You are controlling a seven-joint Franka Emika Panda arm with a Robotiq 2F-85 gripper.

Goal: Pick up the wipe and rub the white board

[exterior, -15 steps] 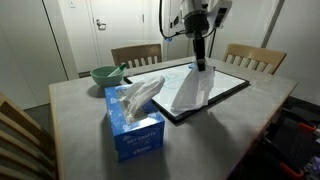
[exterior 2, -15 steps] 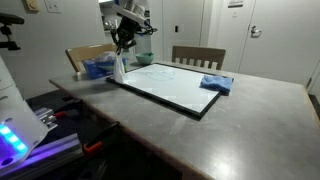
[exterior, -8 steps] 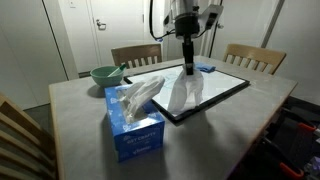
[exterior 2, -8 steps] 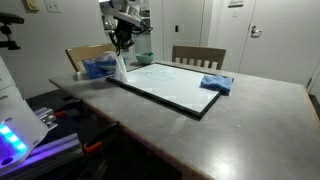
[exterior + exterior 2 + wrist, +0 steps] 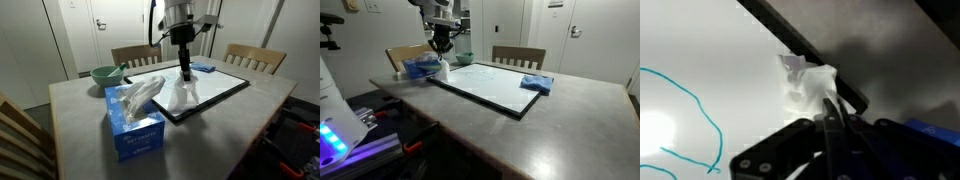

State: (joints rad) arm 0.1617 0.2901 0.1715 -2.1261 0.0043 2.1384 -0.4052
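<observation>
Hand (image 5: pixel 186 74) is down over the white board (image 5: pixel 218 88), at the end nearest the tissue box (image 5: pixel 135 128). Fingers are drawn together and clamped on the wipe (image 5: pixel 180 97). In the wrist view the fingertips (image 5: pixel 830 108) pinch a bunched fold, and the rest of the wipe (image 5: pixel 805 82) puffs out beyond them.

- Wipe position: it hangs from the hand as a loose white tail. In an exterior view the lower end seems to rest on the board surface. Actual contact is too small to confirm.
- In the wrist view the wipe sits on the white side, lapping over the black frame (image 5: pixel 805 48). Grey table (image 5: pixel 900 50) lies past the frame.
- A blue pen line (image 5: pixel 702 112) curves across the board, apart from the wipe and not under it.
- The folded blue cloth (image 5: pixel 203 68) lies at the far end of the board, well apart from the hand.

Handling, as a judgement:
- The wipe looks thin, very light and limp, with no stiffness of its own. It will follow the hand and trail behind any stroke.
- The best hold is a gathered bunch of several layers, as it is pinched now. A single edge would probably tear or slip free.
- For rubbing, the fingertips need to sit low enough to press the wad onto the board. A dangling tail only skims and wipes little.
- Dragging over the raised frame could snag the wipe, so strokes are safer inside the frame, towards the pen line.
</observation>
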